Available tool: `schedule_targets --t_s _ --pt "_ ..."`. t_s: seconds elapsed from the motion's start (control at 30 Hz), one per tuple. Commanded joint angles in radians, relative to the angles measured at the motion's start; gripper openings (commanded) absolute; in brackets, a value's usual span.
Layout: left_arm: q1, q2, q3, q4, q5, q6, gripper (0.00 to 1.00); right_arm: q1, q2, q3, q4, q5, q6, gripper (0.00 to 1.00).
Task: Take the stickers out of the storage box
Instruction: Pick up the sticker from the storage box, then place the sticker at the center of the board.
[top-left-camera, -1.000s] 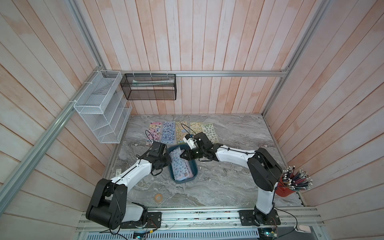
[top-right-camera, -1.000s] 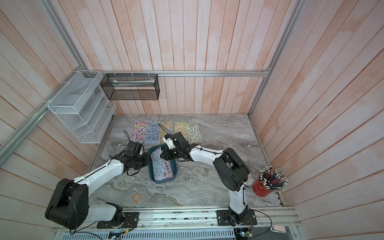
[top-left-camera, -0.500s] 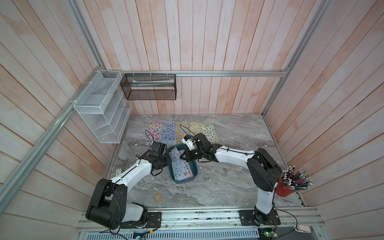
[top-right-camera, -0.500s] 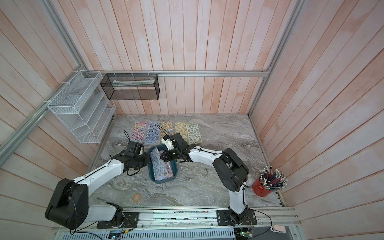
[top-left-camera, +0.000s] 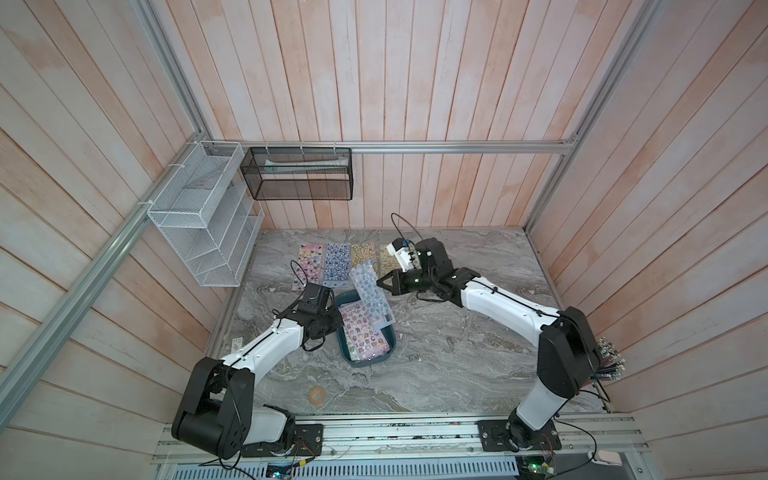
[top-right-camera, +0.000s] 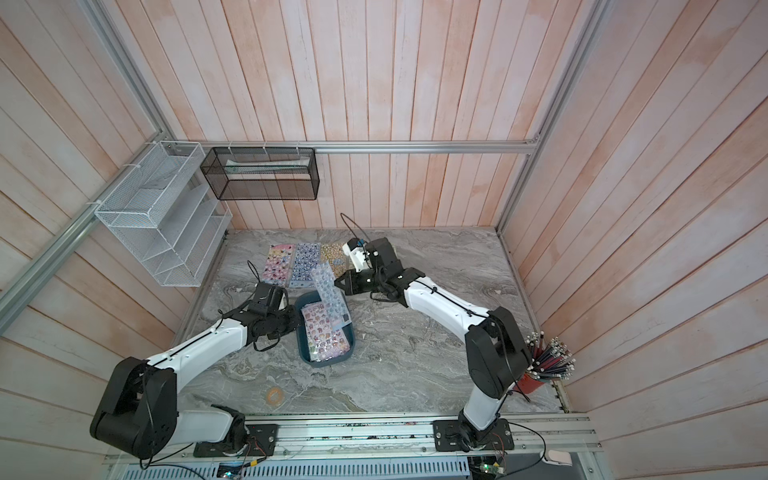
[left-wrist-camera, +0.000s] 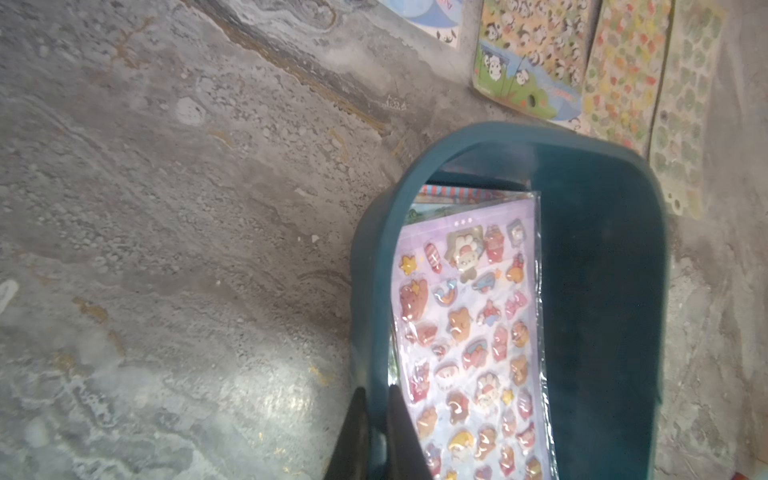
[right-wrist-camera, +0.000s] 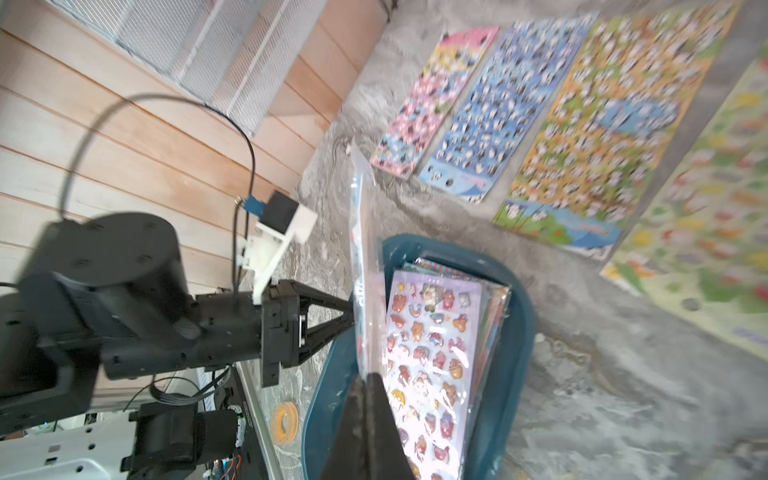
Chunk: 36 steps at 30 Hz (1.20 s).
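Nearest the rail, an orange tape roll lies on the grey marbled counter; beyond it sits the teal storage box, holding a stack of stickers with a pink sheet on top; the left end effector is clamped on the box's rim, one finger inside the wall and one outside; the right end effector is pinched on the long edge of a pale blue sticker sheet, which is tilted, far end raised, near end over the box; farther back, five more sheets lie flat side by side, the rightmost partly hidden by the right arm; on the walls hang a white wire-mesh rack and a black mesh basket.
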Motion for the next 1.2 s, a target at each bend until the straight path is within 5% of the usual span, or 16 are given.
schedule_targets --t_s 0.0,0.2,0.43,0.83,1.17 --pt "0.007 0.001 0.02 -0.005 -0.008 0.015 0.01 -0.097 -0.05 0.04 -0.09 -0.054 -0.042 0.01" --pt "0.006 -0.002 0.021 -0.007 0.0 0.02 0.02 -0.369 -0.022 0.118 -0.15 -0.2 -0.119 0.0" --pt "0.006 -0.02 0.03 -0.012 -0.012 0.033 0.01 -0.591 0.228 0.343 -0.334 -0.254 -0.265 0.0" --pt "0.002 -0.063 0.107 -0.067 0.017 0.081 0.01 -0.662 0.714 0.898 -0.685 -0.09 -0.455 0.0" --pt "-0.006 -0.053 0.169 -0.059 -0.028 0.144 0.0 -0.663 0.877 1.008 -0.693 -0.061 -0.464 0.0"
